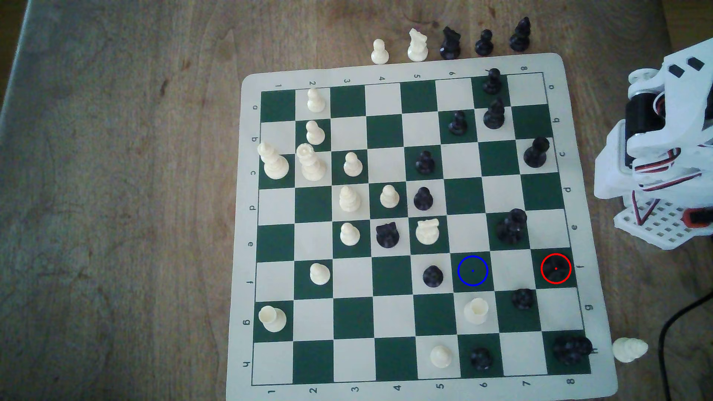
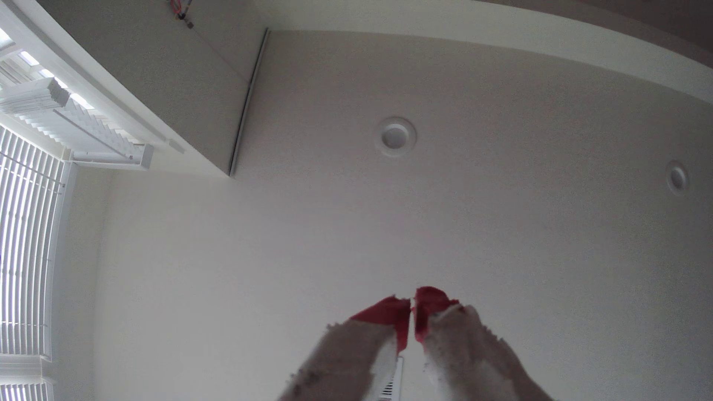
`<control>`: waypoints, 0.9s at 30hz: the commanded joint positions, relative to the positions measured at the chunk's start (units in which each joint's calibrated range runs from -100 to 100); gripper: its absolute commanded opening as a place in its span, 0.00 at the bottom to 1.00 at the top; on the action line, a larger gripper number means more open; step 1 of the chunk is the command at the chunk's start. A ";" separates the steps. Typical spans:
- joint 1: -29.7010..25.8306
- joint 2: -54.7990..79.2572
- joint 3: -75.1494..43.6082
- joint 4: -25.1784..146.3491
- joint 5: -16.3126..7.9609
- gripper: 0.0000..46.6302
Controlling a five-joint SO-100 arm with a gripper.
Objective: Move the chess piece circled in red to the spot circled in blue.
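Our end effector point(image 2: 413, 320) is pinched closed on nothing and aimed at the ceiling, so we'd swing down, open wide, and drop straight over the chess piece point(image 1: 556, 268), sitting toward 3 o'clock from the spot point(image 1: 473, 270).

wooden table point(image 1: 115, 192) | white ceiling point(image 2: 501, 231) | 2 recessed lights point(image 2: 394, 137) | window blinds point(image 2: 27, 231)

White arm point(image 1: 663, 127), red-black cables point(image 1: 656, 181)
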 commanded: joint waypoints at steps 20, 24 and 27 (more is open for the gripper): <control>-0.94 0.22 -17.23 81.19 -0.24 0.00; -1.33 0.22 -24.66 105.85 -0.24 0.00; -1.33 0.22 -32.01 128.04 -0.29 0.00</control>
